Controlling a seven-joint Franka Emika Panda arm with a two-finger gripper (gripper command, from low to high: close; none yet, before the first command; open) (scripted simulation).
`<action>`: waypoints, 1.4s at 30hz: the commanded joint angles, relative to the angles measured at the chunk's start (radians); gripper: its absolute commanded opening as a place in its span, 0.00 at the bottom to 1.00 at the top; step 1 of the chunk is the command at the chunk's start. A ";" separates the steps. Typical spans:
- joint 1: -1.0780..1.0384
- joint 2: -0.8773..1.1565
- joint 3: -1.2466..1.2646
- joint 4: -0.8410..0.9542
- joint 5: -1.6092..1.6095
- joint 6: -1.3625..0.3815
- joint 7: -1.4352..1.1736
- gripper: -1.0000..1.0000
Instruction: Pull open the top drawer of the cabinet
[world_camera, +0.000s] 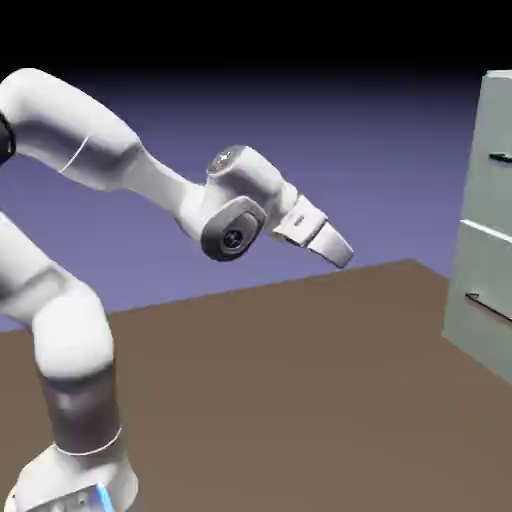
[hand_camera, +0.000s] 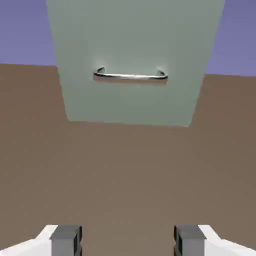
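One cabinet (world_camera: 482, 230), two handles (world_camera: 500, 158).

A brown table (world_camera: 300, 360) carries the pale grey-green cabinet (world_camera: 485, 300) and the robot's white base (world_camera: 75, 480)

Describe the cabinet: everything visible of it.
The tall, boxy pale grey-green cabinet stands upright on the brown table at the exterior view's right edge, partly cut off. Its flat matte front carries stacked drawer fronts with thin dark bar handles; the hand view shows one metallic handle fixed at both ends. All drawers look shut. Nothing but the table touches it.
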 joint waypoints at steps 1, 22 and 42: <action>0.007 0.022 -0.010 0.030 0.044 0.000 -0.010 0.50; 0.159 0.479 -0.230 0.661 0.957 0.009 -0.224 0.50; 0.303 0.914 -0.439 1.262 1.827 0.016 -0.427 0.50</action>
